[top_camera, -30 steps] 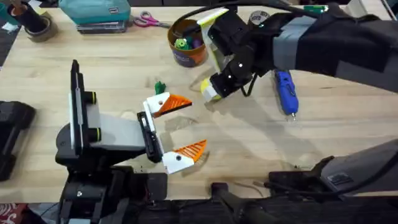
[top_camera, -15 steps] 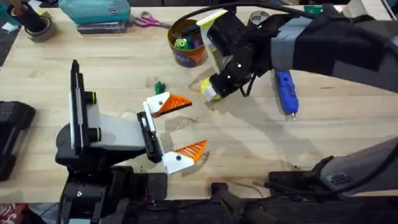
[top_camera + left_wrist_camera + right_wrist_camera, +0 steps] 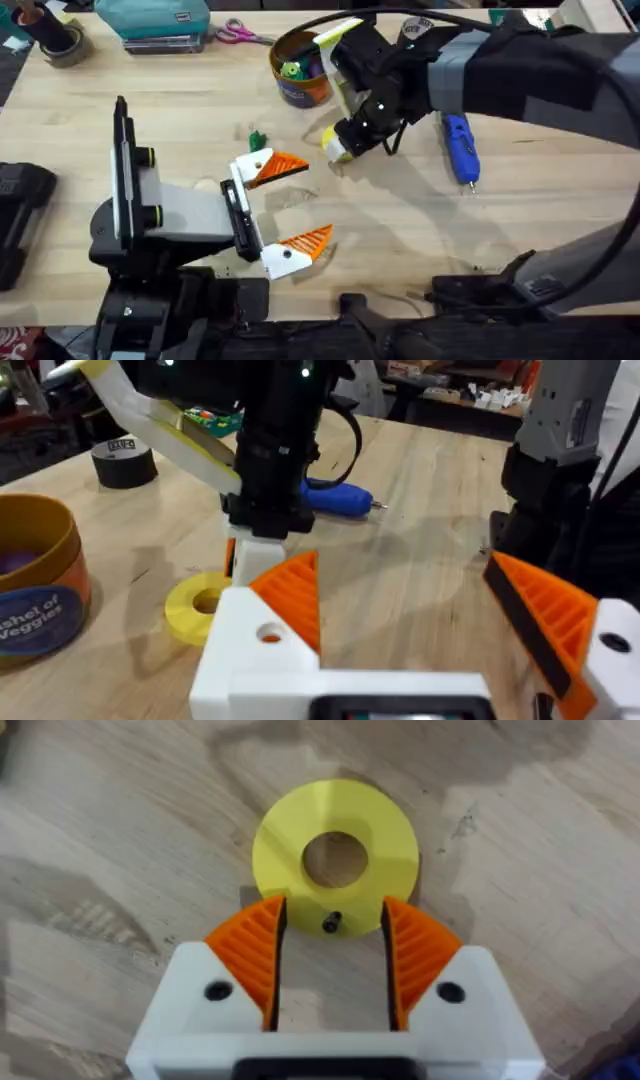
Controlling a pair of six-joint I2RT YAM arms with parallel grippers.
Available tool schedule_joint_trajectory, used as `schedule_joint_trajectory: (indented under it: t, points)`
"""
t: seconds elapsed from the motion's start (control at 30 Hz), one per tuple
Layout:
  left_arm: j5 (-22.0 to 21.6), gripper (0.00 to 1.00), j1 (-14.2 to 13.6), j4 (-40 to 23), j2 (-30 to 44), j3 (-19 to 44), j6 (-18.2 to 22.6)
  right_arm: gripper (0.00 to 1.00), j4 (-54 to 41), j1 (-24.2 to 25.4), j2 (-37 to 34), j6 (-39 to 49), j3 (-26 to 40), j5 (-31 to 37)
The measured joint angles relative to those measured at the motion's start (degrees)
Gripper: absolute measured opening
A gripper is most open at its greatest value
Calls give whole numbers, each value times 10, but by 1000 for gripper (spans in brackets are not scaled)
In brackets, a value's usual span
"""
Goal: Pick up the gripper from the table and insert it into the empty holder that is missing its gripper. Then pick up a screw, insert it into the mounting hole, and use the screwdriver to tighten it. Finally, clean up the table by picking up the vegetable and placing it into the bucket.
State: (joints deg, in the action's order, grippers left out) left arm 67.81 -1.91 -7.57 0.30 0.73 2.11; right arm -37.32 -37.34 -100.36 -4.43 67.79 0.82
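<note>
Right wrist: ribbed orange pads (image 3: 252,952), flat yellow ring (image 3: 334,845).

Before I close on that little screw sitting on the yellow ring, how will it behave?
The screw looks tiny and dark, so it probably slips or rolls off easily. It rests on the yellow ring's smooth rim, which may slide. The right end effector straddles it, open.
</note>
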Motion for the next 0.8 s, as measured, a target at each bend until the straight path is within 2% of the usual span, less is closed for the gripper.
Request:
schedule_joint_trajectory:
  t: [0.13, 0.3, 0.4, 0.47, 0.67, 0.8]
  points:
    - [0, 986, 0, 0, 0, 0, 0, 503, -1, 0, 0, 0, 0, 0]
    - [0, 986, 0, 0, 0, 0, 0, 390, -2, 0, 0, 0, 0, 0]
    - [0, 986, 0, 0, 0, 0, 0, 357, -2, 0, 0, 0, 0, 0]
    - [0, 986, 0, 0, 0, 0, 0, 300, -2, 0, 0, 0, 0, 0]
    - [0, 985, 0, 0, 0, 0, 0, 32, -2, 0, 0, 0, 0, 0]
    - [0, 986, 0, 0, 0, 0, 0, 7, -2, 0, 0, 0, 0, 0]
